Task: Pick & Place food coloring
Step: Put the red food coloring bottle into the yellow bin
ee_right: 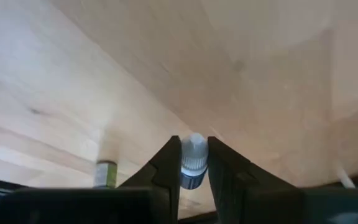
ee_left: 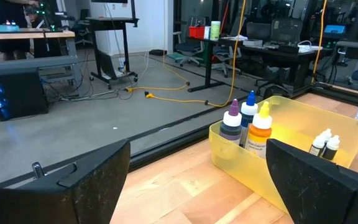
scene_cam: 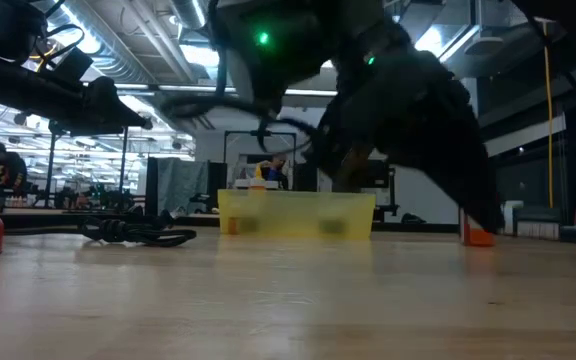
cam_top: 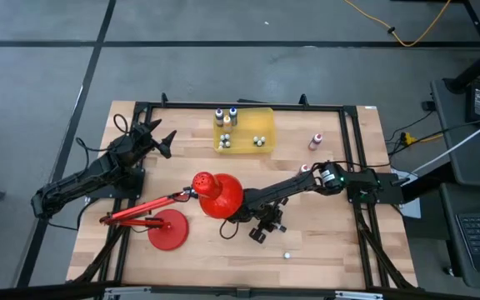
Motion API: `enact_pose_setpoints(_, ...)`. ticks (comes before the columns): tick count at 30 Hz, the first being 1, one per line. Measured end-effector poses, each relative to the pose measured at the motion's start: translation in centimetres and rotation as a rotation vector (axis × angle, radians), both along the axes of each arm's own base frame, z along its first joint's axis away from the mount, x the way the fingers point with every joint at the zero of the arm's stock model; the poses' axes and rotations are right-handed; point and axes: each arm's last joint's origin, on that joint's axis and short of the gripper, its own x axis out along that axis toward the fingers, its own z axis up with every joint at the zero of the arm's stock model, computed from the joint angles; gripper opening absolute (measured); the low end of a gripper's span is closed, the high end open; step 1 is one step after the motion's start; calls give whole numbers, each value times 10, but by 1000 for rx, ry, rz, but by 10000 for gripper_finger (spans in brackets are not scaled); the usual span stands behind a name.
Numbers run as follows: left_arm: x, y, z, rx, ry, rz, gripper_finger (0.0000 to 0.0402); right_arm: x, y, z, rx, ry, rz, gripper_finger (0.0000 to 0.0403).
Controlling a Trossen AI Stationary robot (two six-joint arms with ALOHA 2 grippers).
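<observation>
The right tool (ee_right: 193,163) pinches a white-capped food coloring bottle (ee_right: 192,163) just above the tabletop (cam_top: 323,250) near the red lamp (cam_top: 217,193), while the left tool (cam_top: 162,138) waits wide open.

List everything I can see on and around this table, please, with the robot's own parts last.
Yellow bin: one, translucent yellow, far middle of the table.
Bottles in the bin: three taller ones with purple, blue and orange bodies at one end, several tiny white-capped ones beside them.
Pink bottle: one, standing on the table right of the bin.
Loose bottles: two, one tiny and pale, near the front edge, one white-capped, beside the right arm.
Red desk lamp: one, standing left of mid-table.
Held bottle: one, white cap.
Left gripper: open, raised left of the bin.
Right gripper: shut on the held bottle, front of mid-table.
</observation>
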Motion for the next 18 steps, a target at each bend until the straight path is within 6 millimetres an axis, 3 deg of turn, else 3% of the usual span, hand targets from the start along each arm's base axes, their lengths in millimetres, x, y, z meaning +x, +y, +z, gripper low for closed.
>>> enact_pose_setpoints(10, 0, 0, 0, 0, 0, 0, 365, -43, -11, 41, -111, -70, -79, 66)
enact_pose_setpoints(18, 0, 0, 0, 0, 0, 0, 364, -70, -26, 73, -186, -284, -120, 63)
